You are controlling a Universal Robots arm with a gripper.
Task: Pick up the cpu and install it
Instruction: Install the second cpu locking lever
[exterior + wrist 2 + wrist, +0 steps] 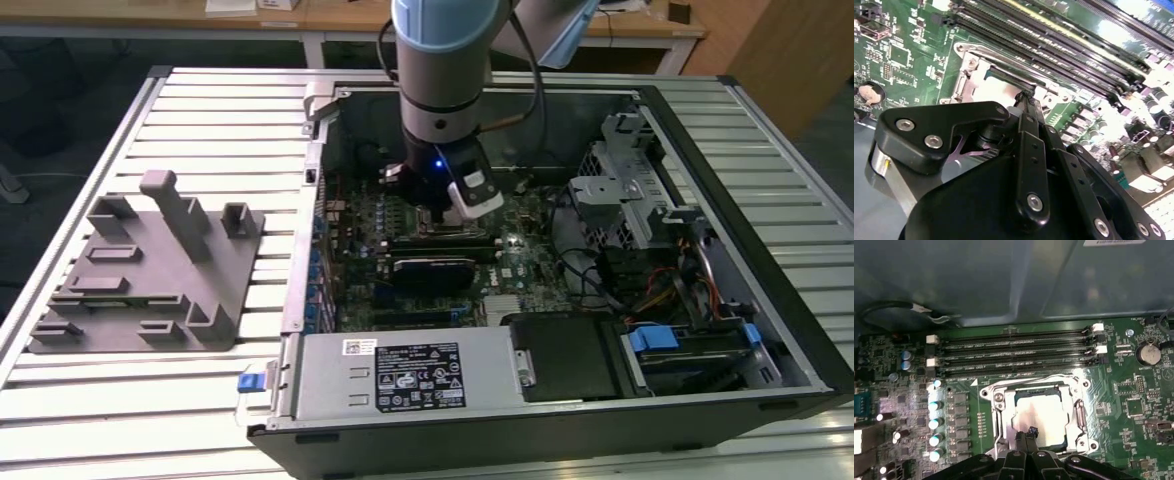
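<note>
**CPU sits in the socket, claw poised right over it**

In the exterior view the arm reaches down into the open computer case (561, 260), which lies on its side on the slatted desk (200, 100). The claw (447, 215) hangs at the centre of the frame, low over the motherboard (534, 260). At the left of that frame the grey fixture block (147, 270) lies on the desk with a memory stick in its long slot.

In the first wrist view the cpu (1041, 415) lies in the lower centre, its pale metal top showing inside the metal-framed socket (999, 412), just below the rows of memory slots (1014, 352). It looks level and square to the frame, so the carry and placement appear largely done. The claw (1030, 432) has its fingers drawn together into a narrow tip that rests at or just above the near edge of the chip; I cannot tell whether it is touching. It does not seem to be pinching anything.

The second wrist view shows the same black linkage of the claw (1026, 95) ending over the socket (966, 80) in the upper middle of the frame.

Judging from this, what remains is confirming the seating and securing the socket's retention frame; whether that frame is latched cannot be made out.
</note>
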